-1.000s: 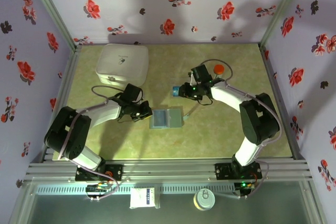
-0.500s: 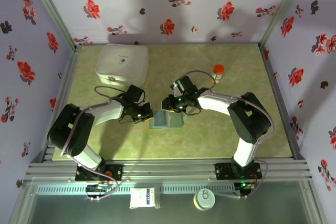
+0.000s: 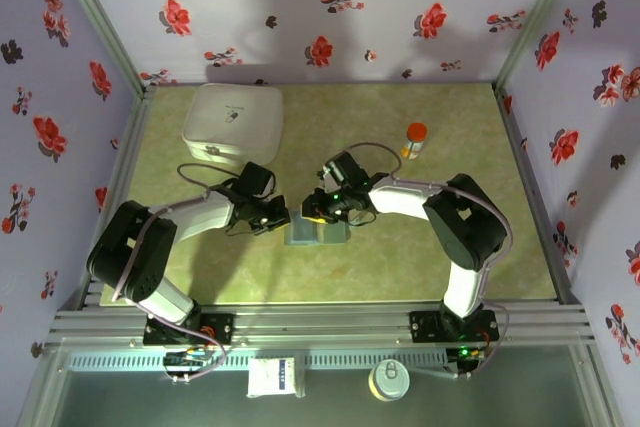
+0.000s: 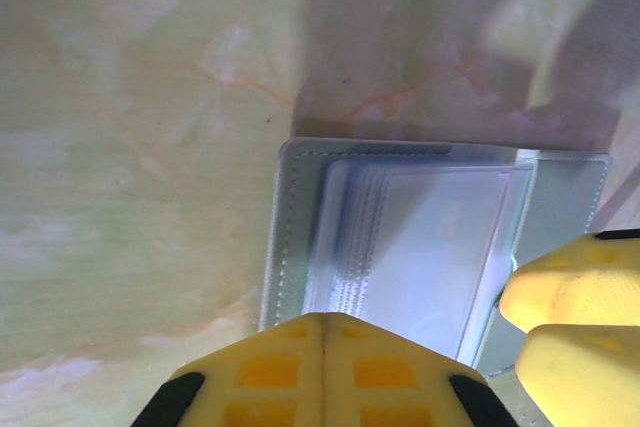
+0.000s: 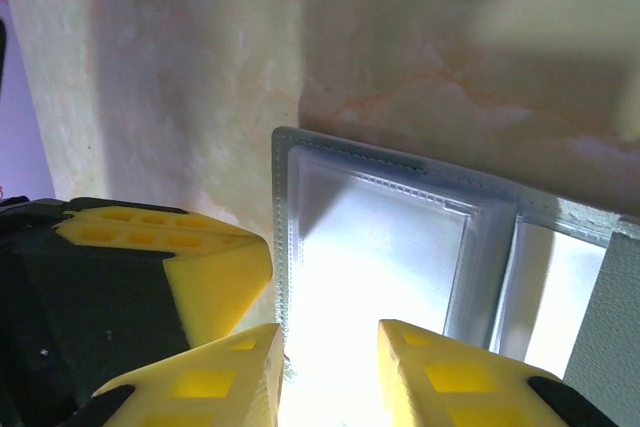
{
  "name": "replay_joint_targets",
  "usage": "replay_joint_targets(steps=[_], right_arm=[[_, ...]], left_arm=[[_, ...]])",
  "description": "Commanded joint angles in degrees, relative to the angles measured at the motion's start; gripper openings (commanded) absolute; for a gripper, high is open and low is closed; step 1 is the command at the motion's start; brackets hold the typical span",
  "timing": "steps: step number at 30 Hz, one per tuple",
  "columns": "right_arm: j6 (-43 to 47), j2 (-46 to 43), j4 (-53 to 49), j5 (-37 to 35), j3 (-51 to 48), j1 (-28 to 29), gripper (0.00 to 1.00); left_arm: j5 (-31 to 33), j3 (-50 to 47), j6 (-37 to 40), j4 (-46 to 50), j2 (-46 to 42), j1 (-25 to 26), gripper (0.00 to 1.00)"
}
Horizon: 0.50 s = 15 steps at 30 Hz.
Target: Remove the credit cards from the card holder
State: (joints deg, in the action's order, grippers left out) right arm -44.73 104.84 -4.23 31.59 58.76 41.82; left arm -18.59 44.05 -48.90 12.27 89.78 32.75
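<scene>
- Left gripper (image 4: 322, 322), fingers pressed together and empty, is touching the left edge of the card holder (image 3: 320, 232).
- Right gripper (image 5: 330, 342), slightly parted and gripping nothing, is hovering over the holder's open panel mid-table.
- Bare table (image 3: 400, 257) is surrounding it.

The left gripper (image 3: 279, 217) sat at the left edge of the holder (image 3: 326, 235), fingers pressed together. The right gripper (image 3: 316, 209) hung over the holder's far-left corner, jaws slightly apart. The left arm (image 3: 190, 215) and right arm (image 3: 420, 195) bent inward toward it.

Bright even overhead light, soft shadows, white glare on card holder (image 5: 380, 267), wrist views soft-focused
</scene>
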Motion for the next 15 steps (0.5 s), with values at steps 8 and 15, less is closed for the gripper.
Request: replay_joint_targets(steps=[8, 15], right_arm=[[-0.7, 2.2, -0.6, 0.7, -0.4, 1.0, 0.31], [0.8, 1.2, -3.8, -2.0, -0.2, 1.0, 0.31]], left_arm=[[1.7, 0.2, 1.4, 3.2, 2.5, 0.4, 0.00], [1.7, 0.5, 1.8, 3.5, 3.6, 0.3, 0.00]])
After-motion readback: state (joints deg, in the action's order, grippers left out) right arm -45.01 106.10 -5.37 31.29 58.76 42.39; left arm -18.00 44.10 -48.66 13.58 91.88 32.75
